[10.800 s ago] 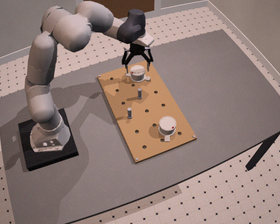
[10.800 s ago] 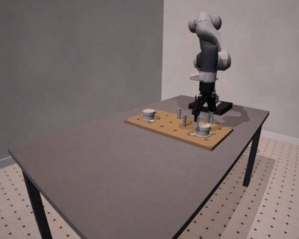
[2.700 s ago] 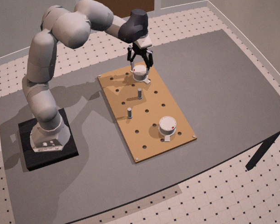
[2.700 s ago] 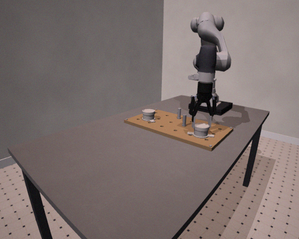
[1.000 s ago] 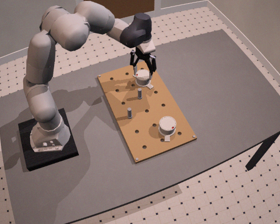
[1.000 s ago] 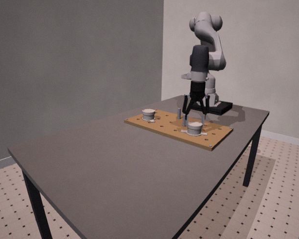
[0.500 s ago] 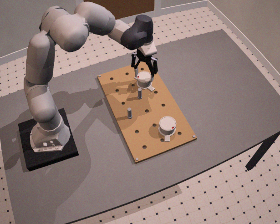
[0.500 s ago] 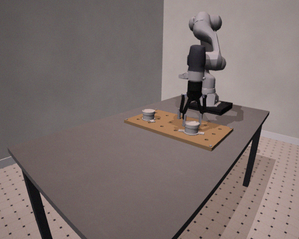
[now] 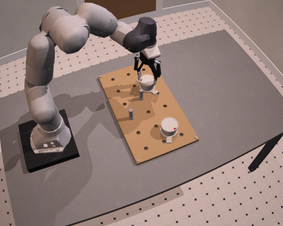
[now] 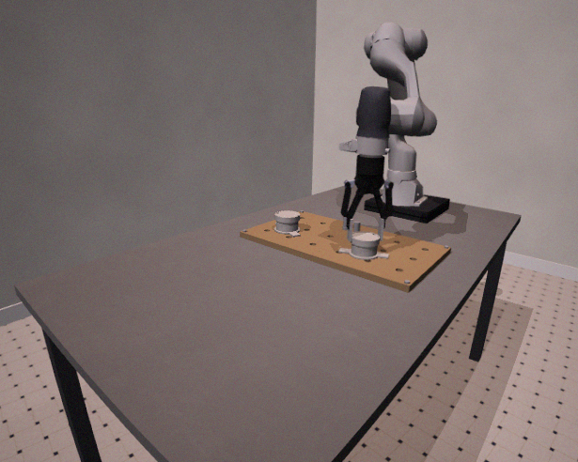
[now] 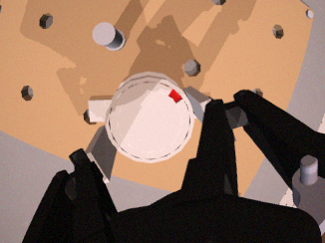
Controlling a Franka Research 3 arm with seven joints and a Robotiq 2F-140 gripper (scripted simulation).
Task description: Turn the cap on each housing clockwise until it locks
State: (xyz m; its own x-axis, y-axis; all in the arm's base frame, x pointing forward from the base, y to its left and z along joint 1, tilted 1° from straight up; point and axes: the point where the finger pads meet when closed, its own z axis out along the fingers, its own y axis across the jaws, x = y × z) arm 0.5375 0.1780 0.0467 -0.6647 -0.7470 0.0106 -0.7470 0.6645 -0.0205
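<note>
Two grey housings with white round caps stand upright on the wooden pegboard (image 9: 166,110) (image 10: 417,264) (image 11: 69,112). My gripper (image 9: 147,77) (image 10: 365,231) (image 11: 149,119) is shut on the cap (image 9: 147,80) (image 10: 365,238) (image 11: 146,126) of the far housing (image 9: 147,88) (image 10: 365,248), one finger on each side. That cap's red mark (image 9: 141,80) (image 11: 175,96) points to the upper right in the wrist view. The second housing (image 9: 169,134) (image 10: 287,223) stands free near the board's near end, with its cap (image 9: 169,124) (image 10: 287,214) and red mark (image 9: 174,128).
Two short grey pegs (image 9: 141,94) (image 9: 130,114) (image 11: 107,33) stand on the board beside the gripped housing. The board has several round holes. The arm's black base plate (image 9: 48,158) (image 10: 422,207) sits on the grey table (image 9: 229,85) (image 10: 211,328).
</note>
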